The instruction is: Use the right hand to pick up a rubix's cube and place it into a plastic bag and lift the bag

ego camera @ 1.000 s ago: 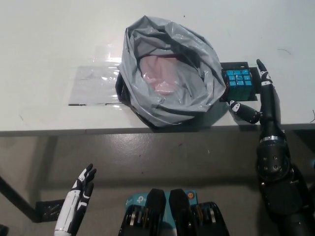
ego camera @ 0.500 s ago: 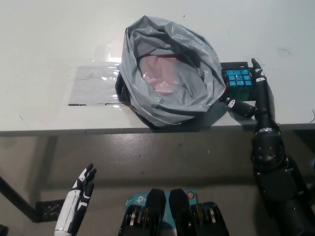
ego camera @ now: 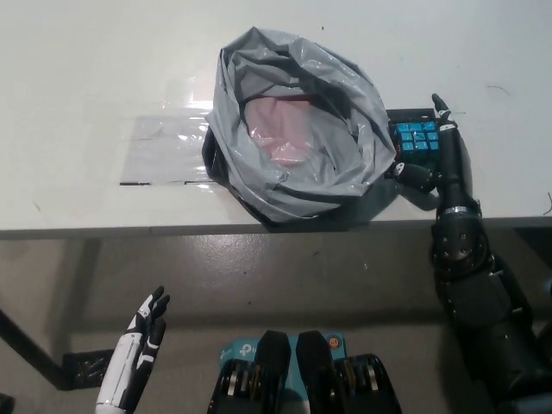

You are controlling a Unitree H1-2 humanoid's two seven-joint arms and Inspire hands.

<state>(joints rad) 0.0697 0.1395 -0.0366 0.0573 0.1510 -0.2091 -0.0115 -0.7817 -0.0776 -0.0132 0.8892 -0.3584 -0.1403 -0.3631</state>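
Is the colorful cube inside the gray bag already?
No, the cube sits on the table beside the gray bag, by the right hand.

The right hand [ego camera: 442, 159] is glossy black with jointed segments; the left hand [ego camera: 138, 349] is white with black-tipped fingers [ego camera: 156, 304].

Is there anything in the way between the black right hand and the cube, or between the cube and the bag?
Nothing visible. The right hand is already around the Rubik's cube, which sits right beside the open grey bag.

cube [ego camera: 417, 138] right of bag [ego camera: 297, 125] | both on table [ego camera: 86, 69]
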